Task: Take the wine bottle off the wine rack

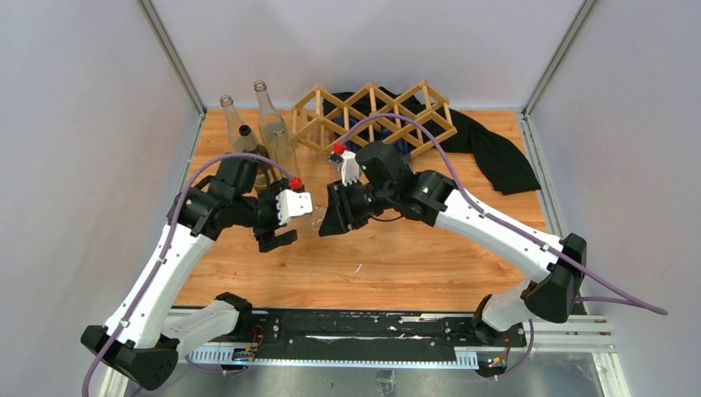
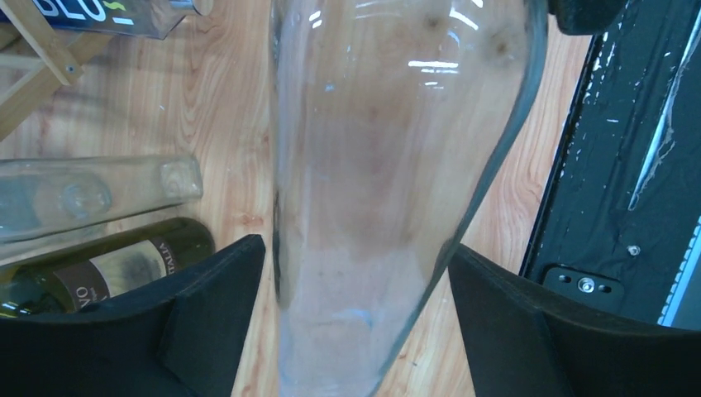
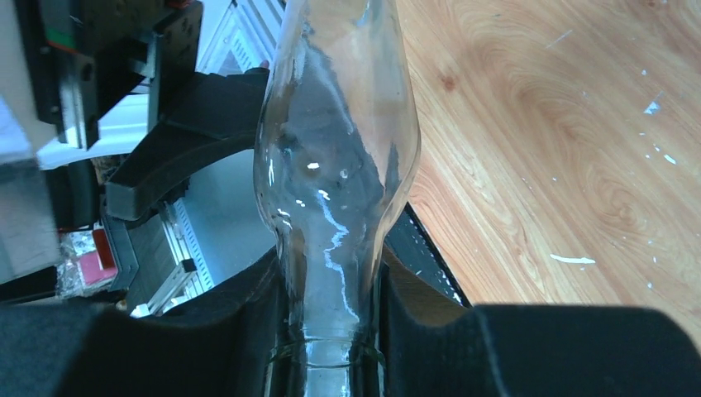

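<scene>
Near edge: both arms are bolted to a black base plate (image 1: 355, 331) at the front of the wooden counter (image 1: 413, 265).
Left fingers (image 2: 207, 322): spread wide, one on each side of the broad body of the clear wine bottle (image 2: 388, 165). Their inner edges sit at the glass or just beside it. I cannot tell whether they press on it.
Right fingers (image 3: 463, 347): clamped together on the bottle's thin neck, with the shoulder and body running away from them toward the left arm.
Task's bottle: off the rack, held above the middle of the counter between the two wrists. It is in front of the rack and clear of it.
Back left: three bottles stand close together, two of clear glass (image 1: 266, 112) and a dark one with a pale label (image 2: 107, 273).
Wine rack (image 1: 372, 116): a light wooden lattice of diamond cells at the far side of the counter. A bottle with a blue label (image 2: 83, 12) lies in it.
Behind and right: a black cloth (image 1: 496, 153) lies partly under the rack and spreads toward the far right corner.
</scene>
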`<state>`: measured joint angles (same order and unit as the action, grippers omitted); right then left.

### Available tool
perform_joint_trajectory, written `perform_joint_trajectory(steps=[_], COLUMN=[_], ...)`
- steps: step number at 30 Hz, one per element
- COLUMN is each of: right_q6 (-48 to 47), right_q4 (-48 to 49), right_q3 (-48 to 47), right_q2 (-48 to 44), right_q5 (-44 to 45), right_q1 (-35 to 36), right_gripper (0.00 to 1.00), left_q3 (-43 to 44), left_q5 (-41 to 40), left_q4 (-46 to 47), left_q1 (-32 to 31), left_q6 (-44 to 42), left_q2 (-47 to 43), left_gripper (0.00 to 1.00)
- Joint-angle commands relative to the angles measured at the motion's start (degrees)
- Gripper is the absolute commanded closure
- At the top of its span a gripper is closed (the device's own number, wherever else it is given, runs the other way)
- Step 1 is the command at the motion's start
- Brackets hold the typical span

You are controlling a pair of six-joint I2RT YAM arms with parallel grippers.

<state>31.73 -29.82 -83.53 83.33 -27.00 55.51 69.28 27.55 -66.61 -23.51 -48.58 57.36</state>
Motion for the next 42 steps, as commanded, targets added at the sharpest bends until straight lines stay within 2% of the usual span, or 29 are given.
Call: perform_joint_trajectory(steps=[1,3,5,8,9,11,16,19,29,38,42], right_q6=[1.5,1.6,1.5,1.2,1.1,1.1,0.1,-0.2,-1.1,1.3,1.4], right_q4=[5.0,5.1,5.0,5.0,5.0,5.4,5.9,6.5,13.3,25.3,27.3], right_q3=[-3.3,-3.3,-3.2,-2.1,-1.7,-0.7,2.1,4.5,5.9,6.2,5.4], right_q2=[-0.2,0.1,0.0,-1.0,-1.6,-3.0,-7.6,-10.0,-12.6,-6.6,-3.4], right_q5=[-3.9,-4.1,-3.7,-1.8,-0.7,1.3,7.4,11.6,13.8,13.7,13.8], right_q1=[0.8,0.8,0.8,0.6,0.5,-0.1,-0.9,-1.2,-1.7,0.3,2.1], right_gripper=[1.0,1.0,0.96,0.64,0.56,0.39,0.15,0.09,0.05,0.04,0.14], left_q3=[-0.8,-0.7,-0.4,-0.4,-0.7,-2.0,-4.8,-5.2,-1.6,0.7,1.3], left_q5=[-0.8,-0.9,-1.3,-1.9,-2.1,-3.0,-5.8,-4.3,8.8,16.5,18.7], left_q4=[-0.4,-0.3,-0.2,-0.1,0.4,2.6,11.6,14.3,14.5,16.9,17.6], left_q1=[-0.7,-0.7,-0.6,-0.6,-0.7,-0.6,-0.6,-0.5,1.2,1.4,1.4], left_q6=[-2.9,-3.4,-3.9,-4.3,-3.9,-2.1,7.5,13.0,26.1,32.7,34.6], left_q2=[0.0,0.2,0.4,0.1,-0.5,-1.7,-4.9,-5.0,-2.1,-0.6,-0.1], left_gripper=[0.19,0.32,0.54,0.86,0.93,1.0,1.0,1.0,1.0,1.0,1.0])
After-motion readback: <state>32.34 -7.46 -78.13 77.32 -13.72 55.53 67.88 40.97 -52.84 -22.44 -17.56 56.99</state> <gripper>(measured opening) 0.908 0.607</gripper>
